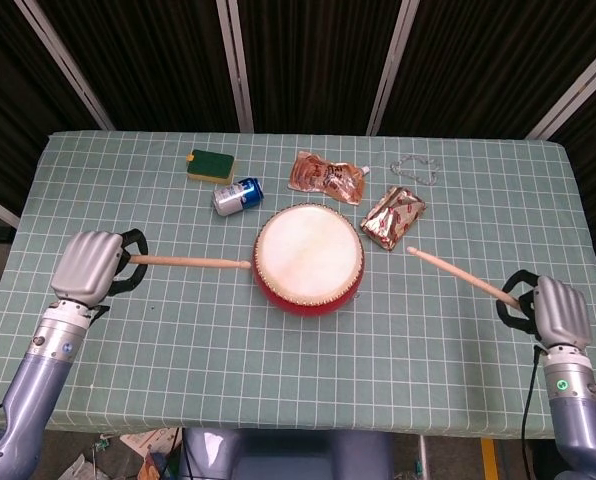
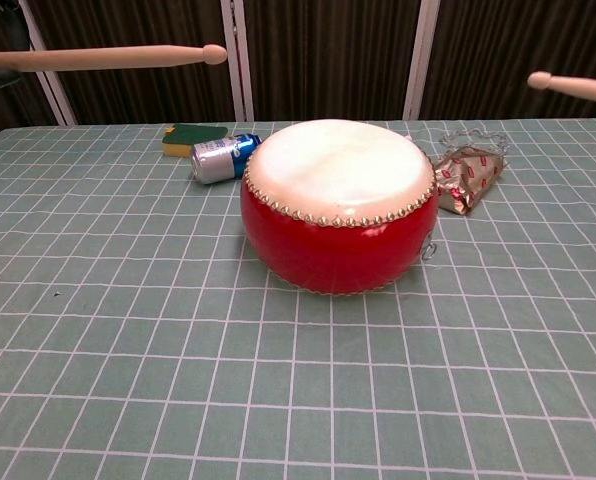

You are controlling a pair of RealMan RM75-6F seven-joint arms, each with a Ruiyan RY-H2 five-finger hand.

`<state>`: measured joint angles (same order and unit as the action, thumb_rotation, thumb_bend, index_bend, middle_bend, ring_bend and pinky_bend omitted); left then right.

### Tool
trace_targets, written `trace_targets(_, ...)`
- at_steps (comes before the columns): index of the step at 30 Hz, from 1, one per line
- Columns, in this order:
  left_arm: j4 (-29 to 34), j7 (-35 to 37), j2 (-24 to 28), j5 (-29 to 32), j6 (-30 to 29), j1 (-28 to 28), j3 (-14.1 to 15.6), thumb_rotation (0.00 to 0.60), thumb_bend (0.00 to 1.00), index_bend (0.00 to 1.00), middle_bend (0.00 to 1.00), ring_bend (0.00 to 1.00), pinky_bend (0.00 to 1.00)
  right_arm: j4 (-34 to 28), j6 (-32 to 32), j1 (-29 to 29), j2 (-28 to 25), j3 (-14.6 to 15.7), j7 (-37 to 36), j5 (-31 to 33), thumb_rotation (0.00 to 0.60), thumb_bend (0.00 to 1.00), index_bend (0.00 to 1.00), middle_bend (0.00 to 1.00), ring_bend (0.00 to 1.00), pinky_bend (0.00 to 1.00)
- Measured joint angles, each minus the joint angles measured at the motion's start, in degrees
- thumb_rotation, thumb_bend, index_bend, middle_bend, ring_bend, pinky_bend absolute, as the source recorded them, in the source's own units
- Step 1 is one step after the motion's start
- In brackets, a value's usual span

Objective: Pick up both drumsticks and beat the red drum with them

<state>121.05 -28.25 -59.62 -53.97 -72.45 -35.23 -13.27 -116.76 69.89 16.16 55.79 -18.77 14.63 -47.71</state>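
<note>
1. The red drum point(image 1: 309, 259) sits mid-surface point(image 1: 158, 340), skin up.
2. The left hand point(image 1: 86, 265), left of the drum, grips the left stick point(image 1: 190, 263); its tip is just beside the drum's left rim, held above the surface.
3. The right hand point(image 1: 558, 310), right of the drum, grips the right stick point(image 1: 458, 273), which slants up-left toward the drum, its tip apart from the rim.
4. Behind the drum lie a can point(image 1: 237, 195), sponge point(image 1: 211, 165) and foil packets point(image 1: 393, 217).
</note>
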Motion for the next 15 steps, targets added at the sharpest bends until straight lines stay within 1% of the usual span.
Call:
trace_targets(3,-1.2,0.3,-0.1,0.9,1.0,-0.8,-0.6,0.600,0.58,0.79,1.00,1.00,1.00,0.0,-2.2,0.8,-1.7,-2.1,-2.9,2.6,0.600,0.59,0.97,1.00,1.00,1.00)
trace_targets(6,-2.5,0.5,-0.2,2.0,2.2,-1.8,-1.3,0.600,0.58,0.79,1.00,1.00,1.00,-0.1,-3.9,2.4,-2.4,-3.1,-3.7,4.6,0.600,0.59,0.97,1.00,1.00,1.00)
trace_targets(10,-4.6,1.0,-0.4,3.8,3.9,-3.3,-2.5,0.600,0.58,0.79,1.00,1.00,1.00,-0.7,-4.7,5.2,-2.3,-3.5,-2.2,6.1,0.600,0.59,0.97,1.00,1.00,1.00)
trace_targets(15,-6.8,3.0,-0.5,6.1,5.8,-5.1,-4.6,0.600,0.58,0.79,1.00,1.00,1.00,-1.7,-4.7,8.7,-1.1,-3.8,0.5,8.8,0.600,0.59,0.97,1.00,1.00,1.00)
